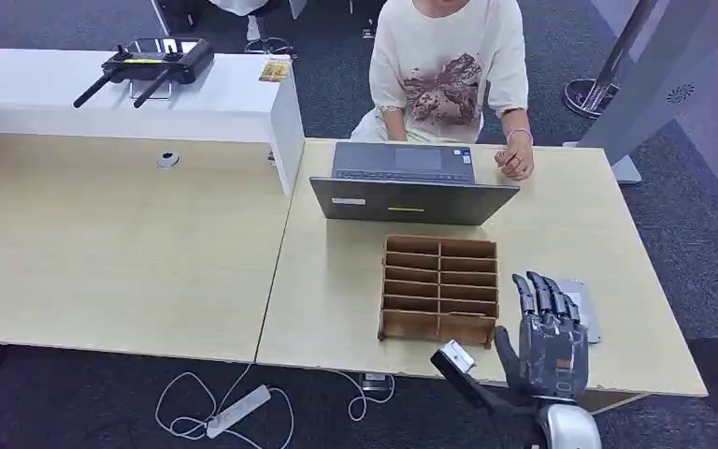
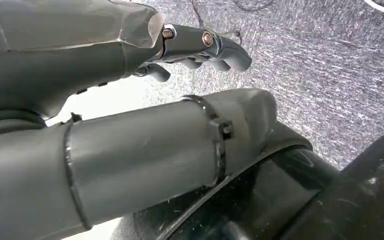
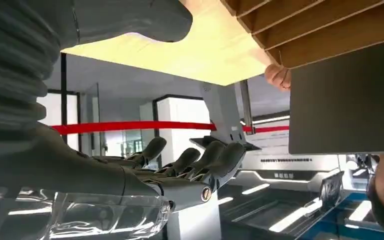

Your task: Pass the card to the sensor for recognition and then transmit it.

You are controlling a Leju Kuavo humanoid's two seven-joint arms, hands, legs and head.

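A: Where do we stand? Our right hand (image 1: 550,341) hovers above the near right edge of the pale wooden table (image 1: 337,290), fingers straight and a little apart, holding nothing.

B: And our left hand (image 2: 200,47) hangs low over grey carpet, fingers curled in on nothing. The task's thing, we take it, is the flat grey card (image 1: 587,309) lying on the table just beyond our right fingertips, half hidden by them (card or sensor pad, we cannot tell for sure).

A: Just to its left sits the brown cardboard slotted organiser (image 1: 439,288), and beyond that the dark grey open laptop (image 1: 411,182) with a person in a cream printed shirt (image 1: 449,65) behind it.

B: So to do the reach well, we should lower the right hand flat, slide fingers under the card's near edge, and keep the thumb away from the organiser.

A: Any writing?

B: A small white label on the laptop lid, too small to read.
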